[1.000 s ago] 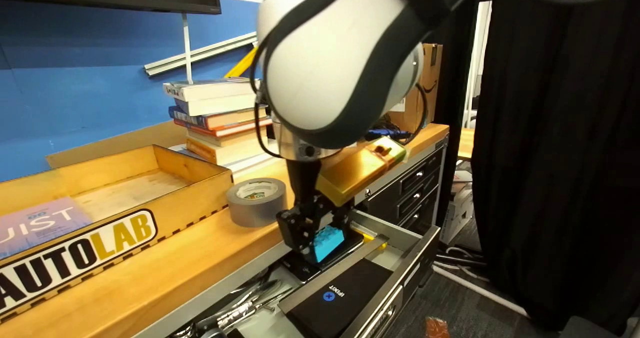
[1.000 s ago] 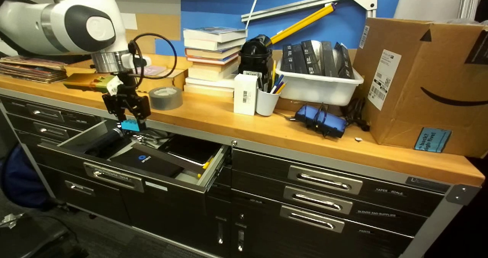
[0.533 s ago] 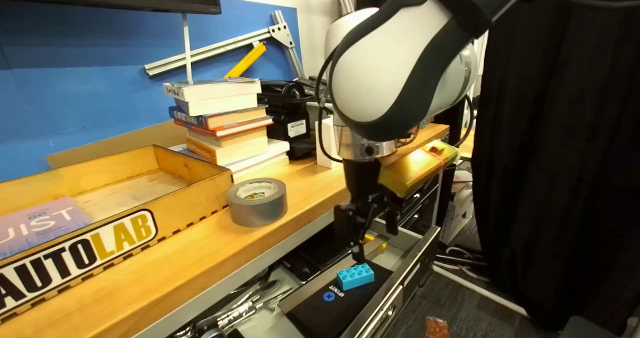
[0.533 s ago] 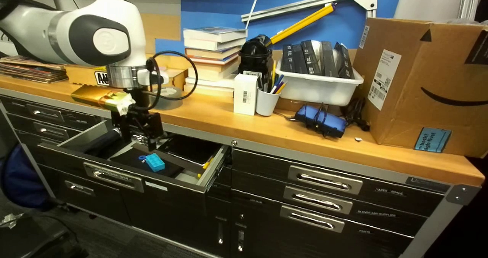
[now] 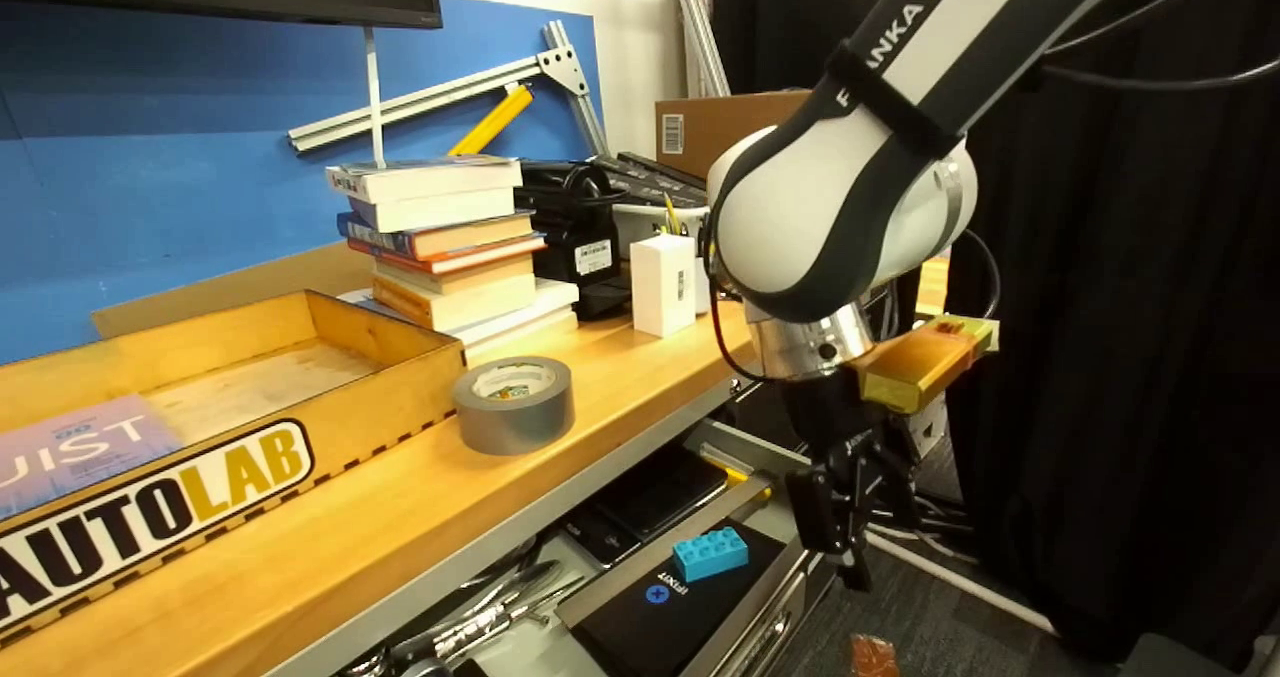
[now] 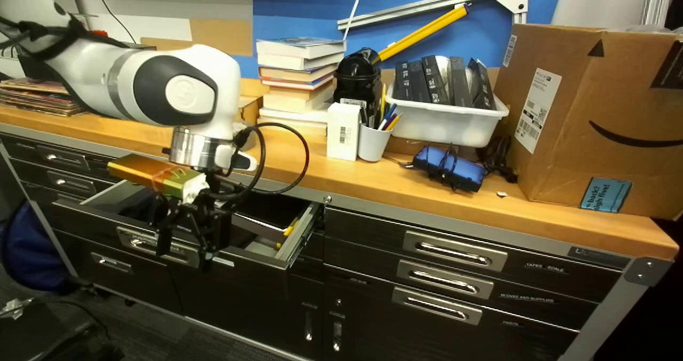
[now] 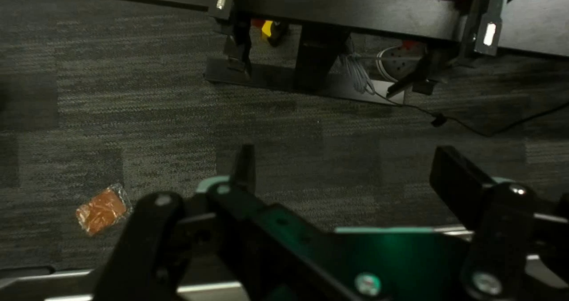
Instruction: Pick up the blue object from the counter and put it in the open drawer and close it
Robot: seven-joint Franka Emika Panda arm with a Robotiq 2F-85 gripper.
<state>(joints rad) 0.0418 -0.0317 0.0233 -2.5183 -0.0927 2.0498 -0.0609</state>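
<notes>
The blue object (image 5: 711, 554), a bright studded block, lies on a black case (image 5: 640, 627) inside the open drawer (image 5: 775, 622). In an exterior view with the drawer's front face (image 6: 251, 265), the arm and gripper hide the block; it is outside the wrist view. My gripper (image 7: 346, 167) is open, its fingers (image 7: 458, 181) wide apart over dark carpet with nothing between them. It hangs just outside the drawer front, apart from the block. The wooden counter (image 5: 400, 537) runs above the drawer.
A grey tape roll (image 5: 514, 405), an AUTOLAB box (image 5: 250, 457) and stacked books (image 5: 450, 247) stand on the counter. Tools (image 5: 480, 617) lie in the drawer. An orange packet (image 7: 102, 210) is on the floor, and black furniture (image 7: 346, 7) crosses the wrist view's top.
The blue block left my gripper and came to rest on the black case in the drawer. The jaws opened, and the gripper moved outward past the drawer's front edge and lower.
</notes>
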